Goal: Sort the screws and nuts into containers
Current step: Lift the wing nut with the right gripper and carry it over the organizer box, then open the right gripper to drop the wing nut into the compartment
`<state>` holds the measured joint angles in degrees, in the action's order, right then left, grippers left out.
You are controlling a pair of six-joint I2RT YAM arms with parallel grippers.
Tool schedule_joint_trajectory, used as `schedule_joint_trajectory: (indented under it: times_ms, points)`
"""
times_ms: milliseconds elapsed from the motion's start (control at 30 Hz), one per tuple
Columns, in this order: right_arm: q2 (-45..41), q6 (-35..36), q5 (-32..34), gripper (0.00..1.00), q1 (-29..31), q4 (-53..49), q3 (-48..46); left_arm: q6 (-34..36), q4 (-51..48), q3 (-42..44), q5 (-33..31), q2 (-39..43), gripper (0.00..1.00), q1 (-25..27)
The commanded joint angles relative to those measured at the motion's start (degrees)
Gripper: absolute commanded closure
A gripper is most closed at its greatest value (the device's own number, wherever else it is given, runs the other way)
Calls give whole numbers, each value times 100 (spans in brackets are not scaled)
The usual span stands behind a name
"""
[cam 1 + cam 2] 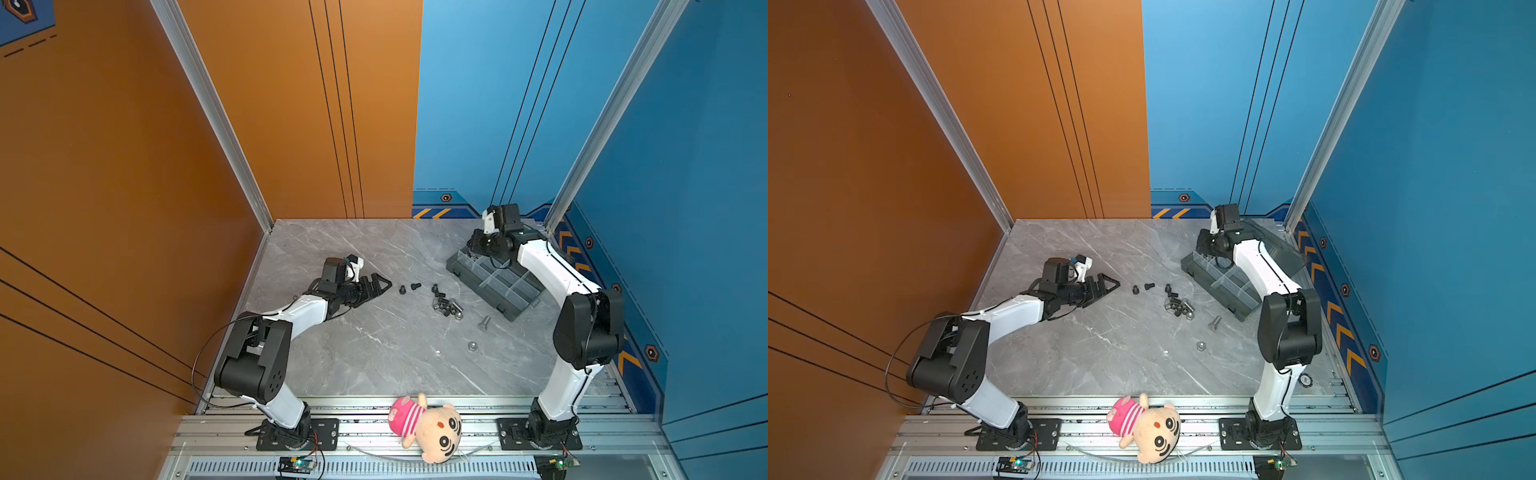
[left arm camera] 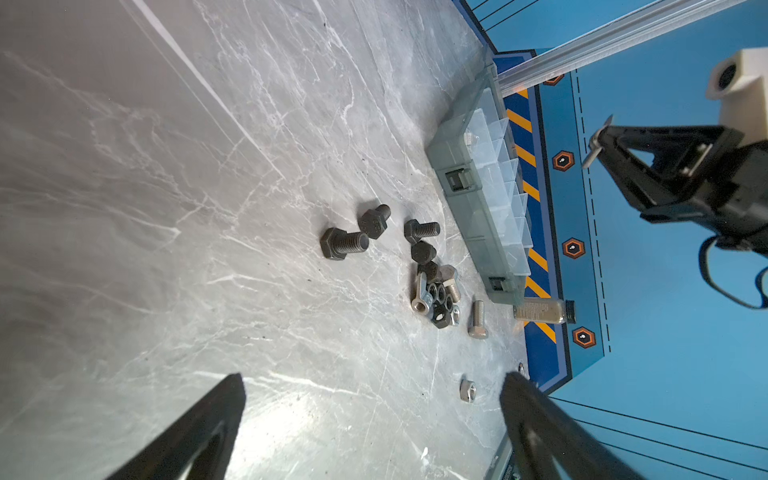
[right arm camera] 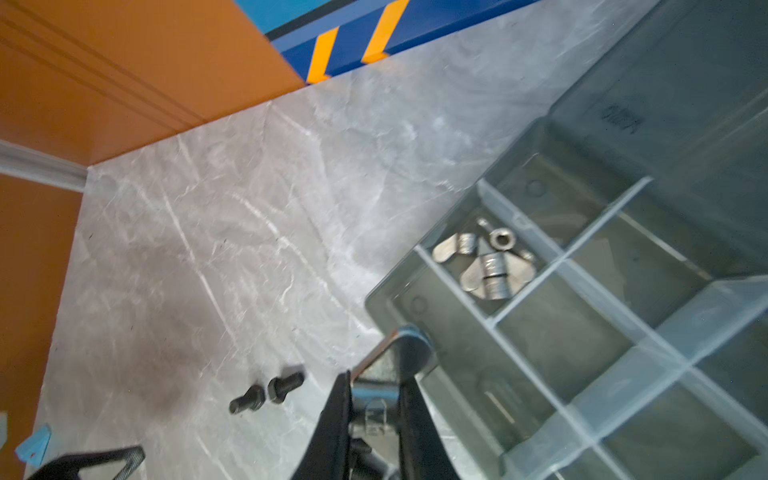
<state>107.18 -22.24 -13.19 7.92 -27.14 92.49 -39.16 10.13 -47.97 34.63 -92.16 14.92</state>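
Closest to the lens, flopped on the front aluminium rail (image 1: pixel 365 432): pink-striped plush doll (image 1: pixel 428 428). Over to the left gripper (image 1: pixel 380 286): lies low along the grey marble tabletop (image 1: pixel 374 353), forearm stretched flat, points at two black hex-head bolts (image 1: pixel 409 287), fingers (image 2: pixel 228 395) spread wide, grips nothing. Across to the right gripper (image 1: pixel 471 250): hangs from a high elbow, wrist bent down over the far end of the smoky-grey plastic organizer box (image 1: pixel 473 286), clear lid (image 1: pixel 1281 245) tipped back toward the blue wall (image 1: pixel 685 208). Pinches a thin silver metal part (image 2: pixel 598 141), jaws nearly together on it; plain from both wrists, lost in both top views. Right wrist adds: silver wing-shaped nuts (image 3: pixel 486 266) in one compartment near the box's end, claw tip seemingly over the corner compartment beside it. Left wrist adds: beige black-capped jar (image 2: pixel 544 311), upright at the wall's foot, just past the box's near corner. Between the grippers, a heap of black and silver screws and nuts (image 1: pixel 446 303); nearer the rail, apart, one silver bolt (image 1: pixel 483 323) and one silver hex nut (image 1: pixel 472 345). Plenty of bare marble from there to the rail; tight by the right wall.
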Motion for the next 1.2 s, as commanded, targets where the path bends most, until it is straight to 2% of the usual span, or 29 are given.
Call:
schedule_joint_trajectory:
  times_ms: [0, 167, 333, 767, 1167]
  points:
    - [452, 109, 271, 100, -156, -353, 458, -73, 102, -120, 75, -16, 2, 71]
    - [1122, 288, 414, 100, -218, -730, 1433, -104, 88, -186, 87, -29, 2, 83]
    - [1753, 288, 548, 100, -216, -1012, 1988, -130, 84, -230, 81, -47, 2, 107]
    - [2065, 333, 672, 99, -186, -1083, 1929, -142, 82, -275, 116, -61, 2, 169]
    - [2132, 362, 763, 80, -149, -1101, 1808, -208, 199, -239, 129, -48, 2, 220]
